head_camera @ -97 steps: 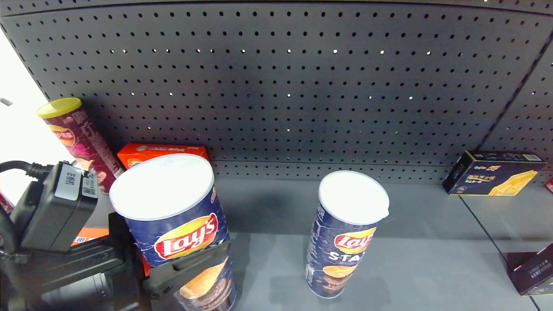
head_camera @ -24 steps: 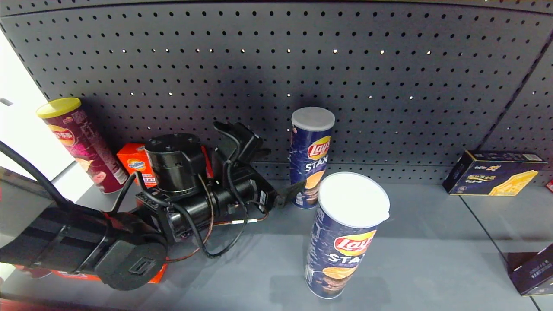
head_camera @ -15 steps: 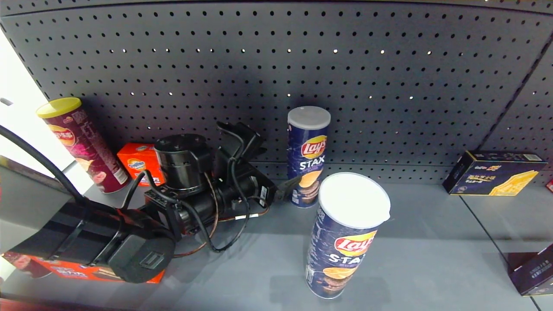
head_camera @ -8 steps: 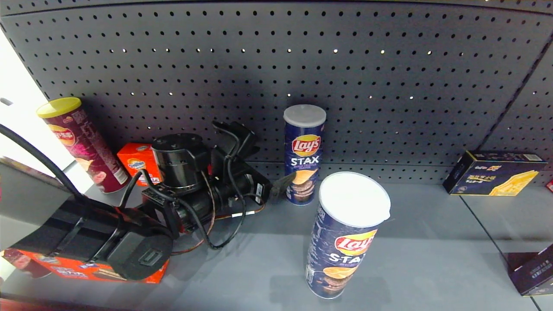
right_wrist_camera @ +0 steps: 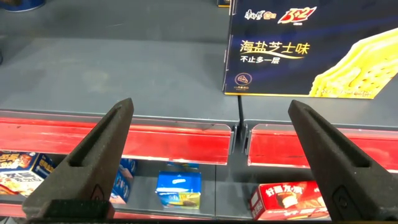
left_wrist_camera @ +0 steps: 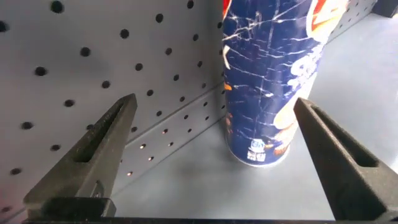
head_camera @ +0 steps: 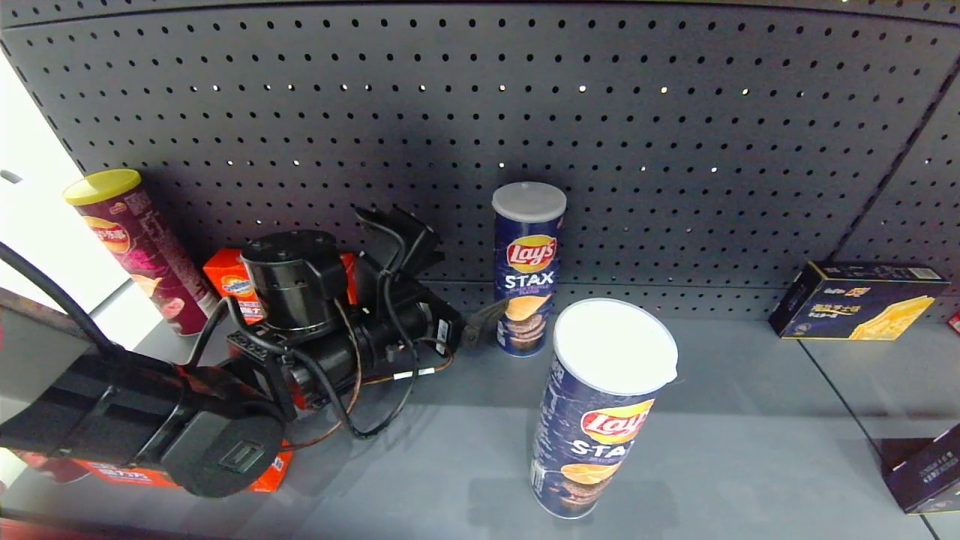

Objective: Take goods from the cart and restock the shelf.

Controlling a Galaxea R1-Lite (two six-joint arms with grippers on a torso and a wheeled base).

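While the left gripper (left_wrist_camera: 216, 109) lies low over the grey shelf (head_camera: 750, 420), left of centre in the head view, its jaws stand wide apart and hold nothing. 1 blue chip can (head_camera: 529, 266) stands upright just beyond their tips, in the middle of the frame and close against the pegboard back panel (head_camera: 480, 112). Whether a tip touches the can's lower side I cannot tell. A 2nd blue chip can (head_camera: 604, 405) of the same kind stands upright lower in the frame, slightly right of centre and apart from the 1st. At the left edge a maroon can (head_camera: 135, 247) with a yellow lid stands by the panel. Beside it an orange box (head_camera: 229, 281) is partly hidden behind the arm, and a flat orange box (head_camera: 112, 474) lies under the arm in the lower left corner. Near the right edge a dark blue box (head_camera: 862, 300) lies by the panel, and another dark box (head_camera: 926, 469) is cut off at the lower right corner. The right gripper (right_wrist_camera: 211, 107) has its jaws apart and empty at the front edge of the same grey shelf, where that cut-off dark cracker box (right_wrist_camera: 305, 50) stands. A red rail (right_wrist_camera: 180, 146) runs along that shelf's front edge, and a small blue pack (right_wrist_camera: 178, 190) and a red pack (right_wrist_camera: 283, 199) sit on the level beneath.
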